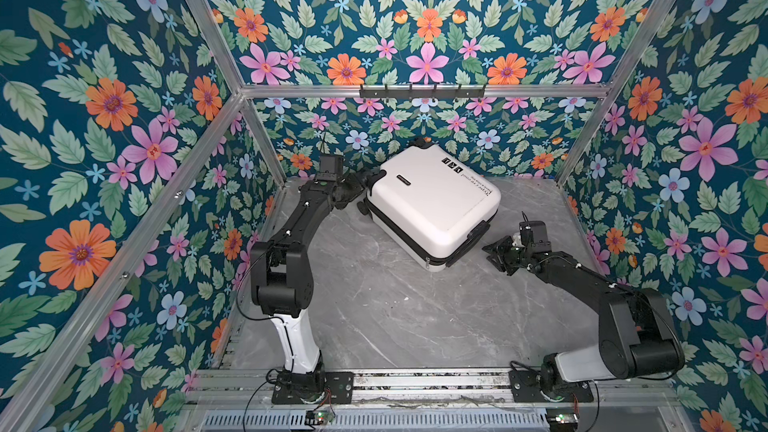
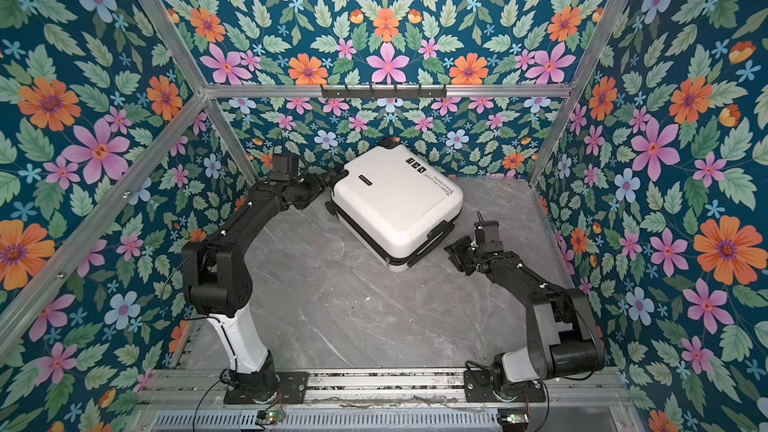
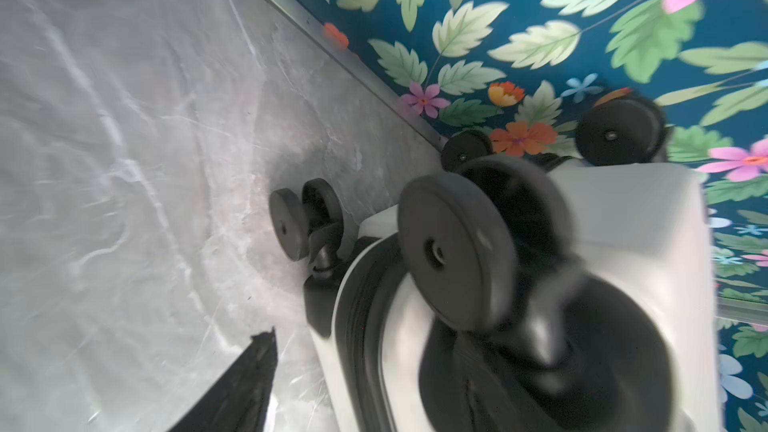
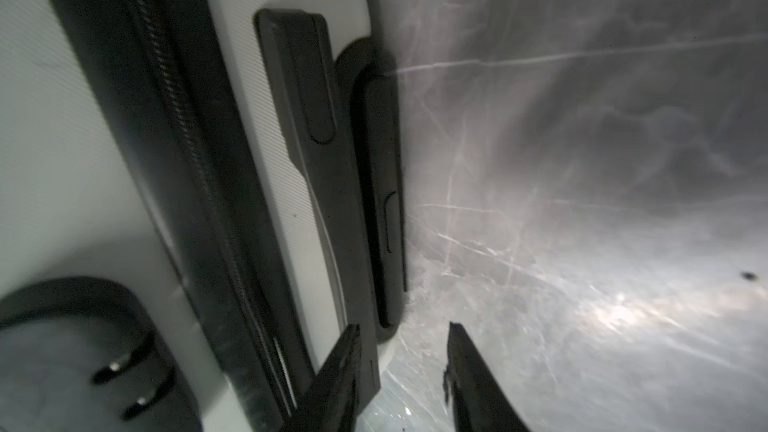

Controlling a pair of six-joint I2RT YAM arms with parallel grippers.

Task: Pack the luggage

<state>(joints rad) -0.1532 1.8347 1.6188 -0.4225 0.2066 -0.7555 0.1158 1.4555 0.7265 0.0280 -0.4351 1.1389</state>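
The luggage lies flat and zipped shut on the grey marble table, toward twelve o'clock from the table's middle, its white shell up and its small black lettering facing the back wall. Floral wallpaper covers the walls behind and on both sides, framed in aluminium, with a black hook rail at twelve o'clock above.

My left gripper is at the case's nine-to-ten o'clock end, among the black wheels. It is spread wide; the one finger I can see hangs free over bare marble, and the nearest wheel hides the other.

My right gripper sits at four o'clock, just beside the end with the black handle. Its fingers are partly apart and pinch nothing; one overlaps the case's black edge, though whether it touches I cannot tell.
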